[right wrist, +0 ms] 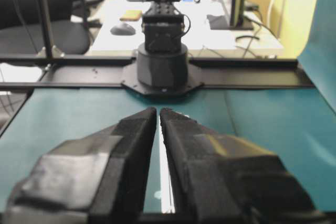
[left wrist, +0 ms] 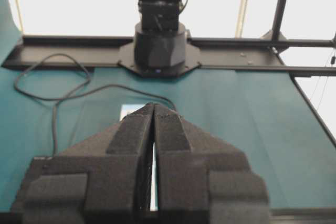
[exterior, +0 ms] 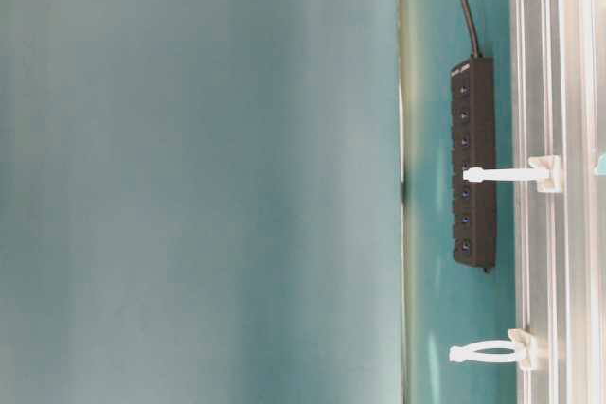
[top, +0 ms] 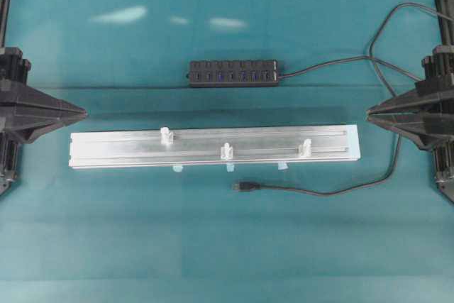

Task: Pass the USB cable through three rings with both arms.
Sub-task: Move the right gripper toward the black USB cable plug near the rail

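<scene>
Nearest the camera, the USB cable (top: 319, 189) lies loose on the table (top: 213, 246), its plug just in front of the rail (top: 213, 147). None of the three rings (top: 227, 151) is threaded. Left hand (top: 84, 112) and right hand (top: 369, 112) are clenched, empty, well apart from it; everything remains.

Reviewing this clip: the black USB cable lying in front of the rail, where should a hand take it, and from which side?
Probably just behind the small black rectangular plug of the thin black USB cable, coming straight down from above. The cord lies flat on the teal mat with its plug end free, in front of the long silver aluminium rail, so that stretch is unobstructed.
</scene>
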